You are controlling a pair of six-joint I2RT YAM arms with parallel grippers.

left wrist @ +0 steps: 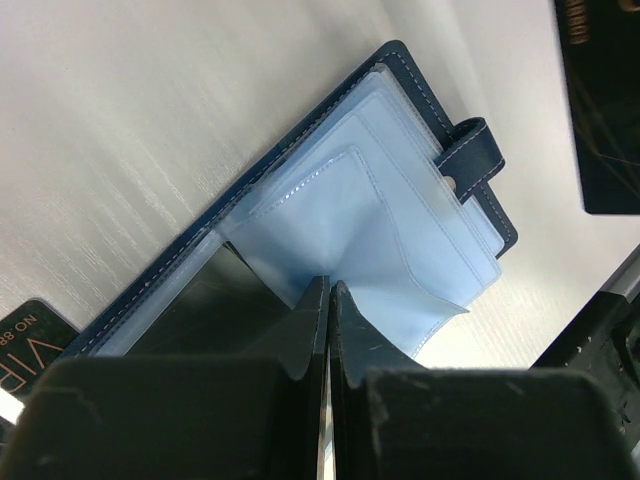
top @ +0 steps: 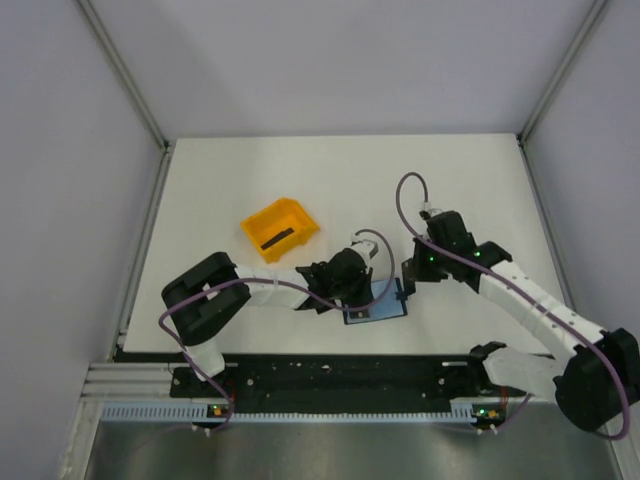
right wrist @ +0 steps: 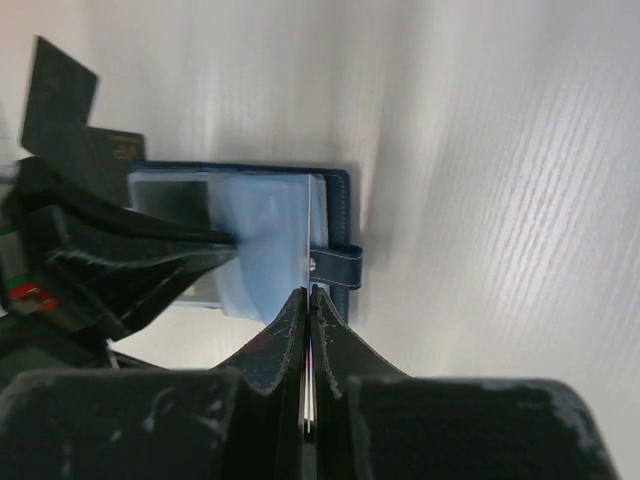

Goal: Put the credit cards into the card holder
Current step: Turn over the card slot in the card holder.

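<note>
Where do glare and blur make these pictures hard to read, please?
Top external view: even, soft light, no hard shadows. Left wrist view: the left gripper is a dark near blur, the card holder sharp. Right wrist view: glare washes the table; the credit card in the right gripper shows only edge-on.

My right gripper [right wrist: 307, 296] is pinched together on a credit card [right wrist: 309, 235], which I see edge-on as a thin pale line. The line runs past my tips over the open card holder [right wrist: 335, 183], just beside its snap strap [right wrist: 335, 262]. The left gripper [right wrist: 228, 242] presses the clear sleeves [right wrist: 265, 225] from the left. A second card [right wrist: 115, 148] pokes out behind the holder's far corner on the white table [right wrist: 480, 200].
</note>
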